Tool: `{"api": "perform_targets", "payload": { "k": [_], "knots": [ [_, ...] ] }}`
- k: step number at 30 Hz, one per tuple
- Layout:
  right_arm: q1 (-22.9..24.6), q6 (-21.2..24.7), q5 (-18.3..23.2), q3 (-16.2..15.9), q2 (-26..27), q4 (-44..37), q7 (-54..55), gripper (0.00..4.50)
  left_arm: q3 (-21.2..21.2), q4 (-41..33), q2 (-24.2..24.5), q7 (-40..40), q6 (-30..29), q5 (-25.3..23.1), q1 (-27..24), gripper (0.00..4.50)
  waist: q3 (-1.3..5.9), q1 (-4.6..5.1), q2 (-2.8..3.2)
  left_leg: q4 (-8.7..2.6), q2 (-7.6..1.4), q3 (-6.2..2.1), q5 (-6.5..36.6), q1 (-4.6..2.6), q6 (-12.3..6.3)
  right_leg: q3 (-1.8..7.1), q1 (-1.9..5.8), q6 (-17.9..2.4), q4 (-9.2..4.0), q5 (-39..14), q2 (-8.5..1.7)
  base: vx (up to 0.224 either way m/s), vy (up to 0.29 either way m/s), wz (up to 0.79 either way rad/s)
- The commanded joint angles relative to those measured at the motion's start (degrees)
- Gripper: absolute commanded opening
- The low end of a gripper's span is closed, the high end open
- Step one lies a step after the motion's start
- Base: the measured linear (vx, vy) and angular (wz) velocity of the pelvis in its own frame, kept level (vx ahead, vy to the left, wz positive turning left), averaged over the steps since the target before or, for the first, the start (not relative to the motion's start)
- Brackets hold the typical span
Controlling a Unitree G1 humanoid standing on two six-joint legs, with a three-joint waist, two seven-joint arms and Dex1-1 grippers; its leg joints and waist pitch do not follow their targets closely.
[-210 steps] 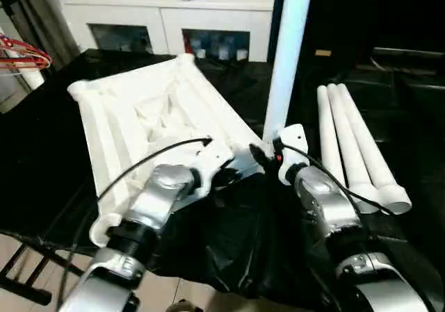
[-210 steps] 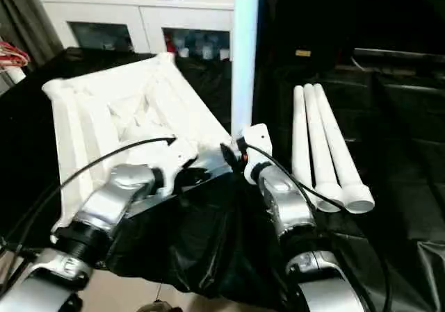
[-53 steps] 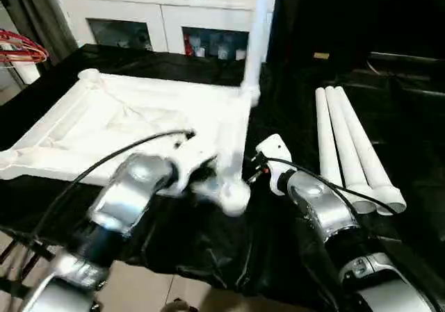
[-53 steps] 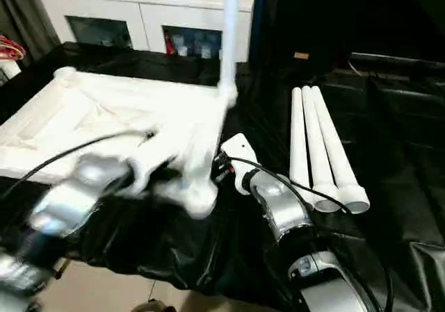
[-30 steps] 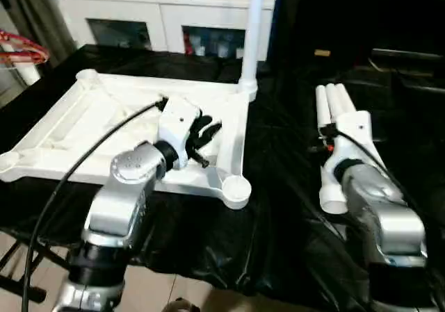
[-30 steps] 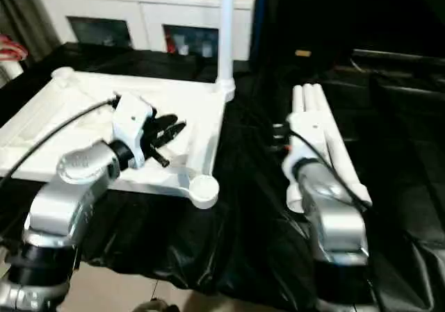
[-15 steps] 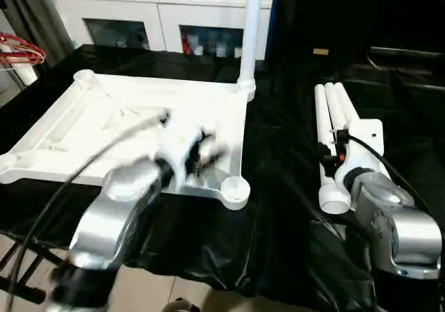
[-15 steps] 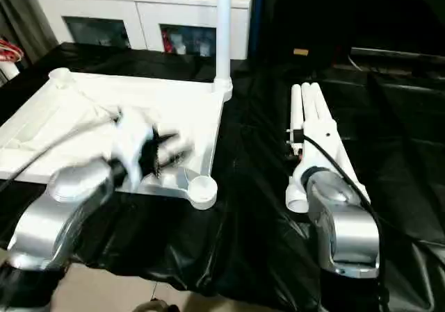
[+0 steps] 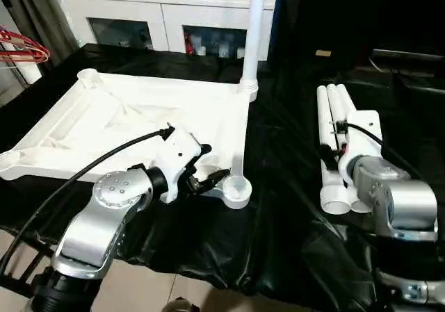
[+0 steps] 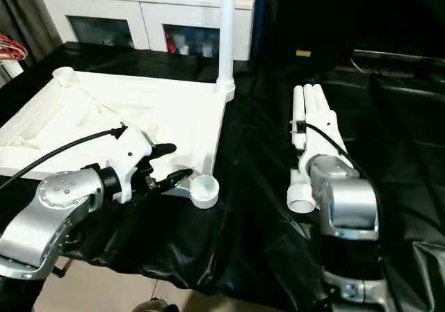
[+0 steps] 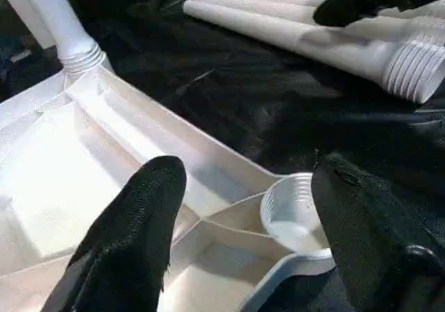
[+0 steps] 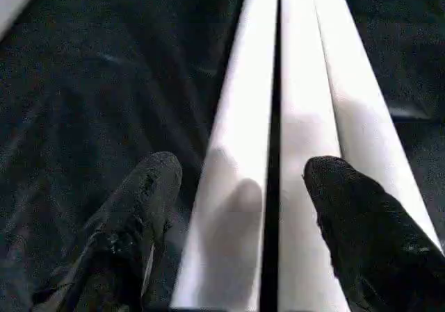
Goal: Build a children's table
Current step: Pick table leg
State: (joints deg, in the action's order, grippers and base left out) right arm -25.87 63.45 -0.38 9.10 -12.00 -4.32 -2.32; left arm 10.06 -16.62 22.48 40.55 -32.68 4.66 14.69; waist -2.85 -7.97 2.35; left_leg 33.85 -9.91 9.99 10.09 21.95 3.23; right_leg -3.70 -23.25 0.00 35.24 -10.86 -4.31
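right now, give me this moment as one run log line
legs fitted: one | loose legs: three, on black cloth | left gripper: open over near corner socket | right gripper: open over loose legs

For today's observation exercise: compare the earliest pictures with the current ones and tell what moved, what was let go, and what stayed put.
The tabletop, turned at an angle earlier, now lies flat, underside up, with one leg standing in its far corner socket. The left gripper has let go and hovers open by the near corner socket. The right gripper has left that leg and is open over the three loose legs, which shifted a little but stayed near where they were.
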Motion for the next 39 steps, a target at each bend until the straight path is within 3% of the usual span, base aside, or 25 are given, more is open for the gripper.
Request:
{"api": "perform_targets", "payload": {
  "k": [1,6,17,18,26,28,31,33,39],
  "knots": [
    [-0.96,1.74,0.63,0.33,-0.27,1.41,-0.26,3.24,0.86,-0.94,0.63,0.28,-0.19,-0.54,-0.63,3.32,3.75,0.22,-1.16,-4.09,-2.4,-0.99,7.36,-1.02,2.23,2.97,2.58,-6.25,-3.65,-9.21,-3.72,0.0,0.0,0.0],
    [-1.6,4.35,1.42,0.03,-0.53,3.86,-1.46,3.24,1.2,-1.12,1.0,0.09,-0.46,0.04,-0.69,3.32,3.7,0.14,-1.11,-3.99,-2.4,-0.92,7.53,-1.04,1.84,2.98,2.54,-6.58,-3.79,-10.34,-3.74,0.0,0.0,0.0],
    [-4.41,9.25,5.56,4.73,1.49,8.88,-3.61,3.24,1.69,-1.92,2.33,1.65,-1.25,1.42,-0.7,3.32,3.8,0.0,-0.94,-4.02,-2.42,-1.0,8.64,-1.2,2.51,2.93,2.49,-6.81,-3.76,-11.19,-3.74,0.0,0.0,0.0],
    [-4.87,9.77,5.87,4.91,1.06,10.19,-3.98,3.07,1.69,-2.14,2.51,1.88,-1.4,1.77,-0.64,3.33,3.83,-0.09,-1.1,-4.02,-2.4,-1.01,8.07,-1.13,2.45,2.89,2.57,-7.0,-3.65,-10.9,-3.8,0.0,0.0,0.0],
    [-7.22,9.0,7.3,6.39,-0.58,17.43,-5.57,2.49,1.83,-2.78,4.1,4.81,-2.11,3.85,0.01,3.33,3.79,-0.19,-1.42,-4.03,-2.39,-0.94,8.72,-1.19,2.76,2.86,2.49,-7.02,-3.71,-12.08,-3.87,0.0,0.0,0.0],
    [-7.97,8.15,7.34,6.2,-1.51,19.88,-6.39,2.32,1.69,-3.23,5.07,6.8,-2.56,5.01,0.32,3.33,3.72,-0.1,-1.8,-4.18,-2.41,-0.97,9.98,-1.23,3.14,2.79,2.54,-7.01,-3.84,-13.76,-3.95,0.0,0.0,0.0],
    [-8.75,7.4,7.38,5.93,-2.39,22.01,-6.99,2.07,1.73,-3.56,6.4,8.5,-3.26,6.03,0.65,3.33,3.63,-0.25,-1.87,-4.18,-2.39,-0.96,10.77,-1.33,3.33,2.84,2.39,-7.09,-3.92,-14.7,-4.0,0.0,0.0,0.0],
    [-9.45,6.57,7.56,5.81,-3.1,23.93,-7.28,1.93,2.01,-3.4,7.87,9.7,-3.16,6.4,0.93,3.33,3.46,-0.26,-2.34,-4.32,-2.38,-0.99,12.25,-1.46,3.5,2.82,2.33,-6.55,-4.13,-17.04,-4.06,0.0,0.0,0.0],
    [-10.88,4.92,8.27,7.26,-3.0,25.73,-7.14,1.9,0.8,-0.85,7.79,8.8,-1.92,5.8,2.71,3.33,3.34,-0.25,-2.03,-4.47,-2.43,-1.14,14.67,-1.77,4.5,2.86,2.17,-6.17,-4.33,-18.93,-4.02,0.0,0.0,0.0]
  ]
}}
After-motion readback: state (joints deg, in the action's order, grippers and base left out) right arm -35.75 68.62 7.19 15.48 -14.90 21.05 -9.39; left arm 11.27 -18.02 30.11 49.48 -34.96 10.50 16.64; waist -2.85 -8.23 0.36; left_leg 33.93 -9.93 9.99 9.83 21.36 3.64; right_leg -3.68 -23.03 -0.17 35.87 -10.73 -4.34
